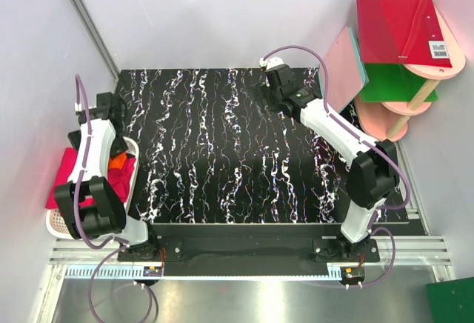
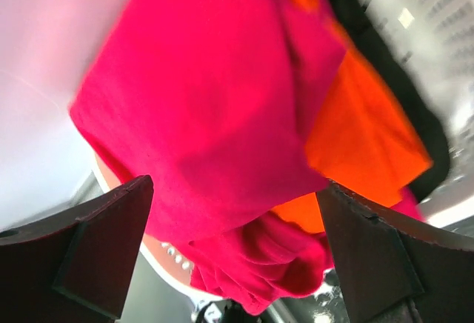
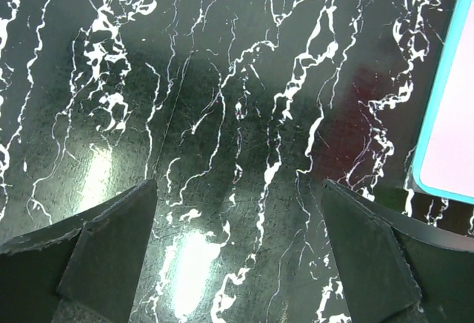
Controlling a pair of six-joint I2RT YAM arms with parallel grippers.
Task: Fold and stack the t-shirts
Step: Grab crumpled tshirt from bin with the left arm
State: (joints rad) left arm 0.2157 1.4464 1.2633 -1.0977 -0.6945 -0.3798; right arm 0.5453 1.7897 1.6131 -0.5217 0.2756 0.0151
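The t-shirts lie crumpled in a white basket (image 1: 53,223) off the table's left edge. A crimson shirt (image 1: 67,171) and an orange shirt (image 1: 118,162) show there. In the left wrist view the crimson shirt (image 2: 215,101) hangs over the orange one (image 2: 363,138) and over the basket rim (image 2: 159,252). My left gripper (image 1: 112,152) hovers just above the pile, open and empty (image 2: 235,190). My right gripper (image 1: 275,86) is open and empty (image 3: 238,190) above bare table just right of the middle, toward the back.
The black marbled table (image 1: 222,152) lies between the arms. A stiff pink board with a teal edge (image 1: 342,67) leans at the far right and shows in the right wrist view (image 3: 452,145). Red (image 1: 392,19) and green (image 1: 396,82) boards sit on a pink rack behind it.
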